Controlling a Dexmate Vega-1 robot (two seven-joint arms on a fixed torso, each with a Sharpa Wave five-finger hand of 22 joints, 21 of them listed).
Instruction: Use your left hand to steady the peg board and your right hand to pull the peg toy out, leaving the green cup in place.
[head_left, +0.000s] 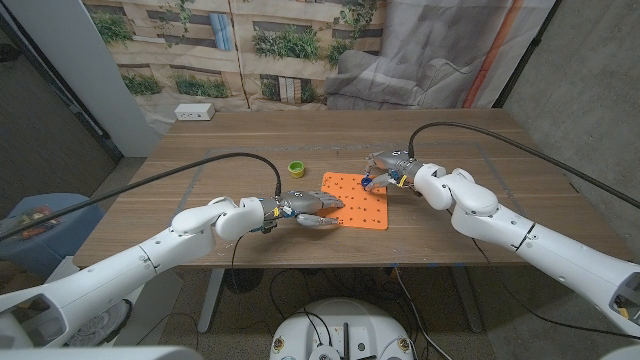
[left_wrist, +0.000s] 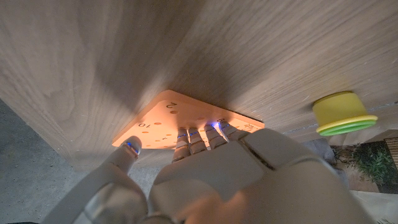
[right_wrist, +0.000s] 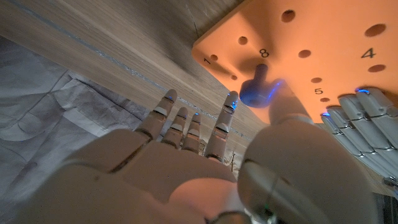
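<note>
Spanning a wooden table (head_left: 200, 215), grey curtains (head_left: 440, 50) hang behind.

In the head view the peg toy (head_left: 369, 181) is way too small to make out, basically tucked under the right robot hand (head_left: 388, 168). The left robot hand (head_left: 305, 204) covers the near left corner of the peg board (head_left: 360, 205). In the right wrist view the board runs off the picture's edge, and you can't tell if the thumb actually touches the peg or just sits beside it. In the left wrist view the fingertips (left_wrist: 214, 129) hide the board's edge, and some printed numbers are unreadable.
</note>
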